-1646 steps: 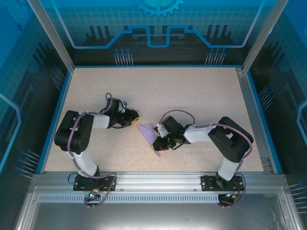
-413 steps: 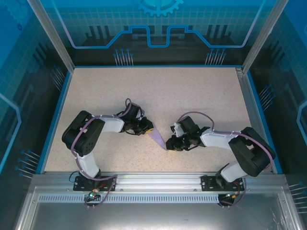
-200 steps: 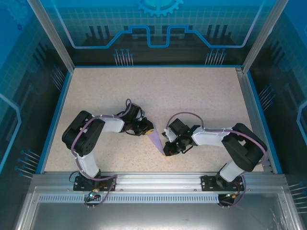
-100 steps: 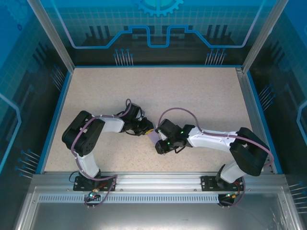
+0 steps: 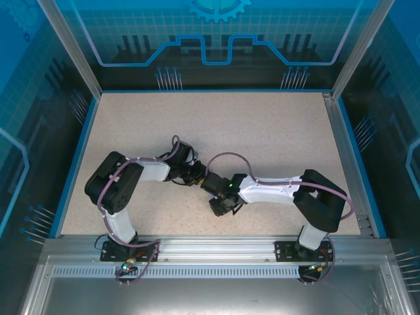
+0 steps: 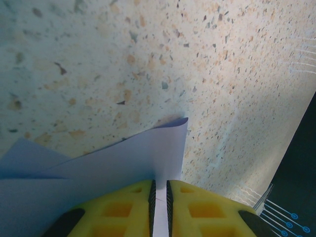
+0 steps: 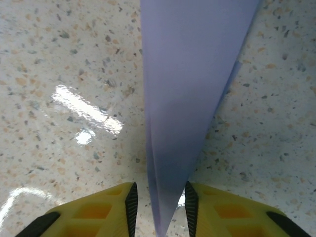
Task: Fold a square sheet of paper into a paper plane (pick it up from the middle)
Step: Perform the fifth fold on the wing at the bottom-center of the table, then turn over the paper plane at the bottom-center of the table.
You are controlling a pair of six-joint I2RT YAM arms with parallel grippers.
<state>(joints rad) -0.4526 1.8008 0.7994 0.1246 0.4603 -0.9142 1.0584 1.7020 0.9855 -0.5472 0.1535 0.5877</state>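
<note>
— Left first?
— Black-and-yellow left gripper [image 6: 159,190]: clamped on the wide end of the slim, creased pale-purple paper plane [image 6: 113,168], low over the speckled beige surface [image 6: 98,59].
— And the right gripper [image 7: 159,192]?
— Parted, straddling the pointed tip, not pinching. Likely mid-crease, late in the folding.
— Next?
— Close on the tip, then press along the centre fold without tearing.

The table [image 5: 275,131] is a speckled, stone-look top, smooth, with a soft sheen that throws glare back beside the right tool [image 7: 160,197]. The paper plane [image 7: 187,89] is thin lavender paper, matt and sharply creased. That tool and the left tool [image 6: 159,186] have moulded yellow plastic fingers, satin-smooth. The rail [image 5: 216,248] along the near edge looks like brushed aluminium.
</note>
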